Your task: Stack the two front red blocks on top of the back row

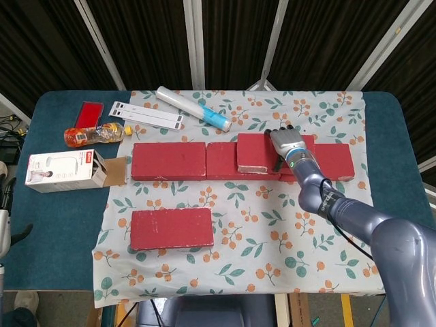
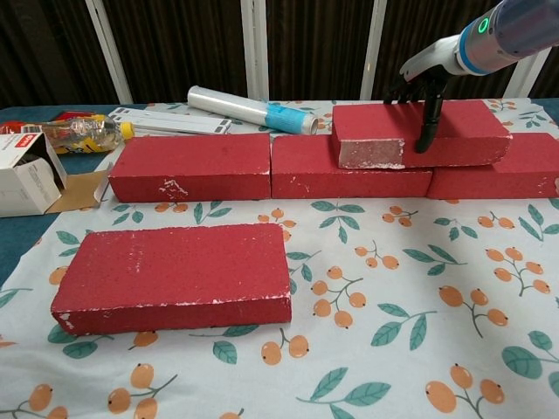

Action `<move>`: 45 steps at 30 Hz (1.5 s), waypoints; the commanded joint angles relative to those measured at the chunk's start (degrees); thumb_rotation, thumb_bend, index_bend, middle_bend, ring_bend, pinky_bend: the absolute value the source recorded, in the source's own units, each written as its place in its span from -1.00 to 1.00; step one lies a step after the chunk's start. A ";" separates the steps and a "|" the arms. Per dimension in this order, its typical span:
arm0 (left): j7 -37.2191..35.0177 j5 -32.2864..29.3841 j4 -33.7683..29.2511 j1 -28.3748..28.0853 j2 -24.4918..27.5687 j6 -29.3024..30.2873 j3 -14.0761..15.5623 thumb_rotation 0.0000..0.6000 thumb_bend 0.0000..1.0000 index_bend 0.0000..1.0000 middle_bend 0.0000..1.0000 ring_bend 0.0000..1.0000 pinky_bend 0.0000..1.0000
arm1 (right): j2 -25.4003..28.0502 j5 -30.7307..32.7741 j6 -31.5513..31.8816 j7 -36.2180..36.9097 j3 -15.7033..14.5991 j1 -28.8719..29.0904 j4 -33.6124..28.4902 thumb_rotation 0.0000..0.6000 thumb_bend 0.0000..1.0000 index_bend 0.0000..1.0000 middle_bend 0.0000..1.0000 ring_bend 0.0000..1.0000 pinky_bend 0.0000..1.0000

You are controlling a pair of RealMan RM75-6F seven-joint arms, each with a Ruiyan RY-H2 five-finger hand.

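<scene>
Three red blocks form the back row: left (image 1: 169,161), middle (image 1: 221,163) and right (image 1: 334,162). A fourth red block (image 1: 255,151) (image 2: 376,131) lies on top, across the joint of the middle and right ones. My right hand (image 1: 285,142) (image 2: 425,83) grips this top block, thumb down its front face and fingers over its back edge. Another red block (image 1: 172,228) (image 2: 175,275) lies flat alone at the front left of the cloth. At the far left edge, a sliver of my left hand (image 1: 19,235) shows; how its fingers lie is unclear.
Behind the row lie a white roll with a blue end (image 1: 193,108), white strips (image 1: 146,114), a red card (image 1: 90,112) and a small orange bottle (image 1: 94,134). An opened white carton (image 1: 61,170) sits at the left on the blue table.
</scene>
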 commanded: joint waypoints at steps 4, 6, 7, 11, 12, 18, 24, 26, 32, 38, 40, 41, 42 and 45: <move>0.06 0.01 0.04 -0.03 -0.06 -0.01 0.02 1.00 -1.00 -0.88 -1.00 -1.00 -0.70 | 0.39 0.34 -0.04 1.10 -1.49 1.06 -0.57 1.00 -0.82 -0.43 -0.51 -0.93 -1.00; 0.02 0.07 0.06 0.00 -0.07 0.11 0.04 1.00 -1.00 -0.88 -1.00 -1.00 -0.70 | 0.60 0.55 -0.24 1.50 -2.03 1.41 -0.88 1.00 -0.82 -0.52 -0.58 -0.97 -1.00; 0.02 0.09 0.08 0.00 -0.10 0.14 0.03 1.00 -1.00 -0.88 -1.00 -1.00 -0.70 | 0.77 0.72 -0.48 1.74 -2.36 1.65 -1.05 1.00 -0.82 -0.57 -0.64 -0.99 -1.00; 0.10 0.05 0.12 0.00 -0.17 0.19 0.00 1.00 -1.00 -0.88 -1.00 -1.00 -0.70 | 0.91 0.80 -0.31 2.64 -3.13 2.28 -1.21 1.00 -0.82 -0.73 -0.77 -1.00 -1.00; 0.12 0.06 0.12 -0.01 -0.19 0.18 0.02 1.00 -1.00 -0.88 -1.00 -1.00 -0.70 | 0.92 0.81 -0.32 2.82 -3.28 2.36 -1.24 1.00 -0.82 -0.79 -0.80 -1.00 -1.00; 0.22 0.05 0.16 -0.01 -0.27 0.31 -0.03 1.00 -1.00 -0.88 -1.00 -1.00 -0.70 | 0.79 1.29 -0.68 3.84 -4.91 3.20 -1.22 1.00 -0.82 -1.00 -0.96 -1.00 -1.00; 0.28 -0.05 0.20 0.01 -0.27 0.36 -0.07 1.00 -1.00 -0.88 -1.00 -1.00 -0.70 | 0.72 1.87 -0.72 4.78 -6.47 4.08 -1.25 1.00 -0.82 -1.00 -1.00 -1.00 -1.00; 0.26 -0.07 0.23 0.03 -0.26 0.40 -0.09 1.00 -1.00 -0.88 -1.00 -1.00 -0.70 | 0.87 2.50 -0.87 4.76 -7.38 4.72 -1.56 1.00 -0.82 -1.00 -1.00 -1.00 -1.00; 0.11 -0.25 0.34 0.11 -0.24 0.58 -0.23 1.00 -1.00 -0.88 -1.00 -1.00 -0.70 | 2.69 3.45 -0.54 6.27 -7.63 6.48 -4.33 1.00 -0.83 -1.00 -1.00 -1.00 -1.00; -1.29 -0.97 0.42 0.71 0.34 1.56 -0.95 1.00 -1.00 -0.88 -1.00 -1.00 -0.70 | 13.79 -4.77 1.88 13.26 1.20 3.84 -15.68 1.00 -0.83 -1.00 -1.00 -1.00 -1.00; -1.73 -1.25 0.20 0.91 0.58 1.71 -1.10 1.00 -1.00 -0.88 -1.00 -1.00 -0.70 | 18.46 -9.76 5.11 16.16 4.69 0.94 -21.41 1.00 -0.83 -1.00 -1.00 -1.00 -1.00; -1.83 -1.29 0.12 0.95 0.66 1.69 -1.10 1.00 -1.00 -0.88 -1.00 -1.00 -0.70 | 19.65 -11.66 6.49 17.02 5.63 -0.27 -23.24 1.00 -0.83 -1.00 -1.00 -1.00 -1.00; -2.01 -1.28 -0.01 0.98 0.79 1.66 -1.08 1.00 -1.00 -0.89 -1.00 -1.00 -0.69 | 21.29 -14.65 9.10 18.26 6.79 -2.35 -26.05 1.00 -0.83 -1.00 -1.00 -1.00 -1.00; -2.79 -0.73 -0.60 1.13 1.31 1.69 -0.78 1.00 -1.00 -0.90 -1.00 -1.00 -0.67 | 25.12 -23.64 17.03 20.26 7.47 -8.86 -33.96 1.00 -0.83 -1.00 -1.00 -1.00 -1.00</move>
